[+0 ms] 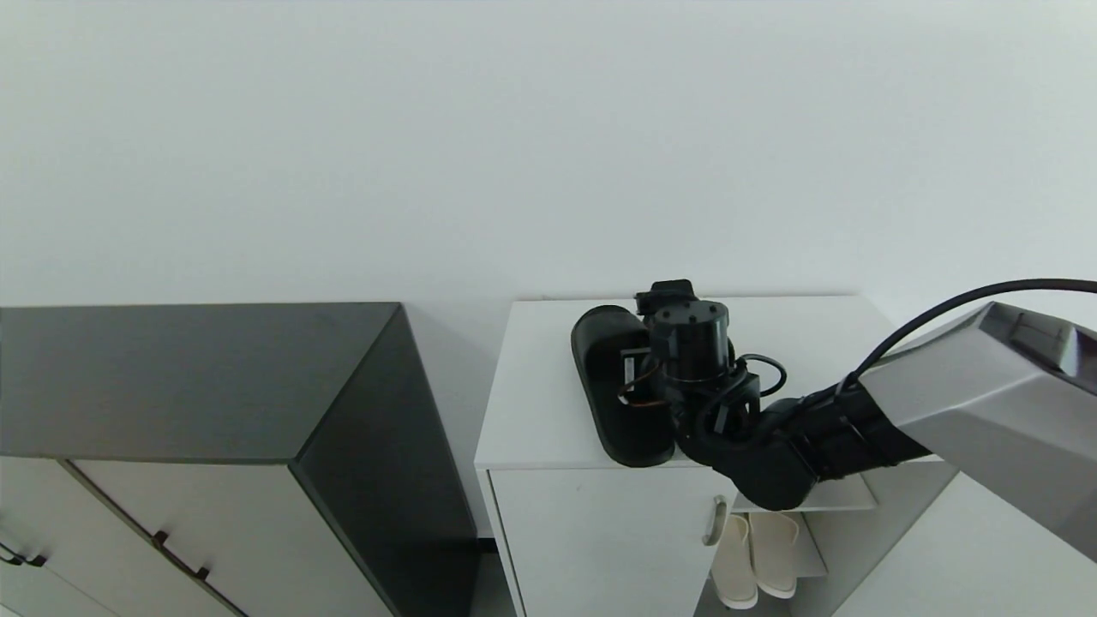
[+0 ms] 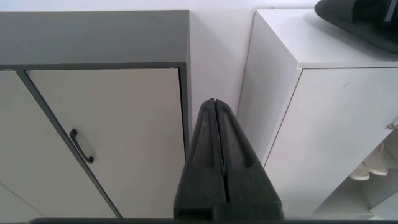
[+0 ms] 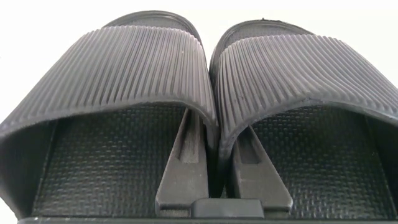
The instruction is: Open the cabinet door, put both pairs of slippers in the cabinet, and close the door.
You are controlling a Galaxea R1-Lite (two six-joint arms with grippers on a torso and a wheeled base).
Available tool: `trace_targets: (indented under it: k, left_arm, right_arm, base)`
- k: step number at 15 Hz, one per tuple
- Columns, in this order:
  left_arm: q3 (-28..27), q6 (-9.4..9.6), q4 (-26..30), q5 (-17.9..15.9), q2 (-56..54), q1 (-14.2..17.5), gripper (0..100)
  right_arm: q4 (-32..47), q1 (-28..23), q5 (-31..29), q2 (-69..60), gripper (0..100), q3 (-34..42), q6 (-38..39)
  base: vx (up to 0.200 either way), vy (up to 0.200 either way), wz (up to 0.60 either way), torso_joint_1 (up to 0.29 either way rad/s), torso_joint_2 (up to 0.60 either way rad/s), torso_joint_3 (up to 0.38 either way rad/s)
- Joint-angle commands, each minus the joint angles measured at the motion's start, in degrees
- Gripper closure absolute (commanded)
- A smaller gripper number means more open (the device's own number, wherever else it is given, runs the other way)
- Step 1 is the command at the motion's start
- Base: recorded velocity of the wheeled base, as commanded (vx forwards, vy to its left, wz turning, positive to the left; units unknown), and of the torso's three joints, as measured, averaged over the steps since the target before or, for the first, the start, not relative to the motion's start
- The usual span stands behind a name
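A pair of black slippers [image 1: 619, 390] lies on top of the white cabinet [image 1: 540, 411]. My right gripper [image 3: 214, 127] is shut on the black slippers, one finger inside each, pinching their inner strap walls together. In the head view my right wrist covers the second slipper. The cabinet's right side stands open, and a pair of white slippers [image 1: 758, 557] rests on a shelf inside. Its left door [image 1: 600, 540] with a metal handle [image 1: 714, 520] is closed. My left gripper [image 2: 215, 146] is shut on nothing, low in front of the gap between the two cabinets.
A dark-topped cabinet [image 1: 197, 377] with pale doors and black handles [image 2: 81, 146] stands to the left of the white one, with a narrow gap between them. A plain white wall runs behind both.
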Motion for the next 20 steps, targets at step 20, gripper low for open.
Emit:
trace_targets:
  k: [20]
  left_arm:
    - [0.0, 0.0, -0.01, 0.02, -0.01, 0.01, 100]
  right_arm:
    - [-0.29, 6.08, 3.92, -22.65, 100, 26.77, -1.83]
  base:
    - [-0.02, 0.0, 0.0, 0.001, 0.0, 0.0]
